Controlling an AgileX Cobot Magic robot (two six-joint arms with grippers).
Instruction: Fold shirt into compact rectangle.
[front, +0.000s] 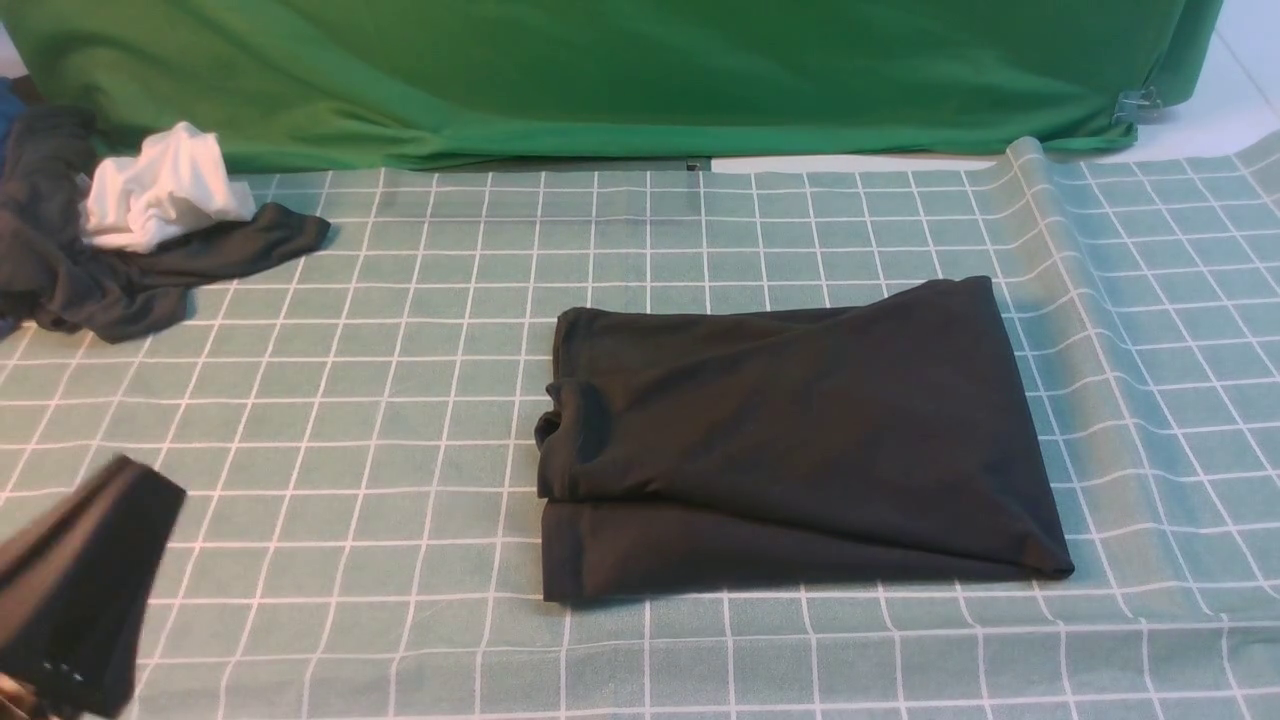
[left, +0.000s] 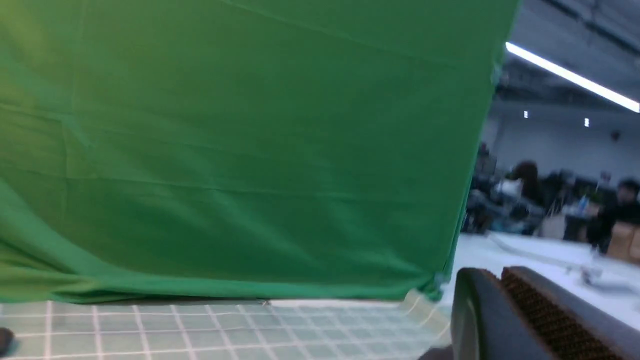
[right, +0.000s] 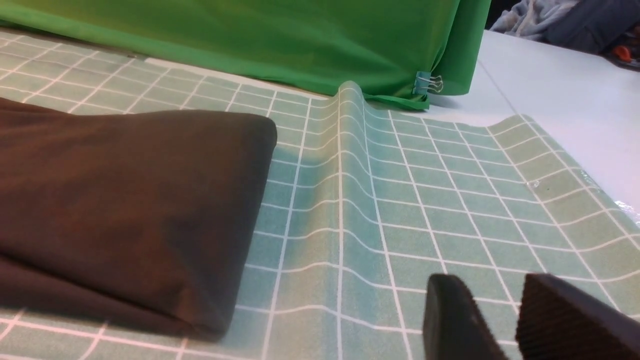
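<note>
My shirt (front: 800, 440) is plain black. Tablecloth (front: 400, 420) under it: pale green w/ white grid lines. Behind shirt, backdrop cloth (front: 600, 70) is bright green. Beside it, a dark grey garment (front: 90, 270) w/ a white cloth (front: 160, 190) on top.

- A checked green tablecloth (front: 400, 400) covers the desk, with a raised ridge (right: 350, 150) along its right part.
- Bright green cloth (front: 600, 70) hangs behind.
- A dark grey garment (front: 120, 270) with a white cloth (front: 160, 190) lies far left.
- A binder clip (right: 425, 84) grips the green cloth's corner.
</note>
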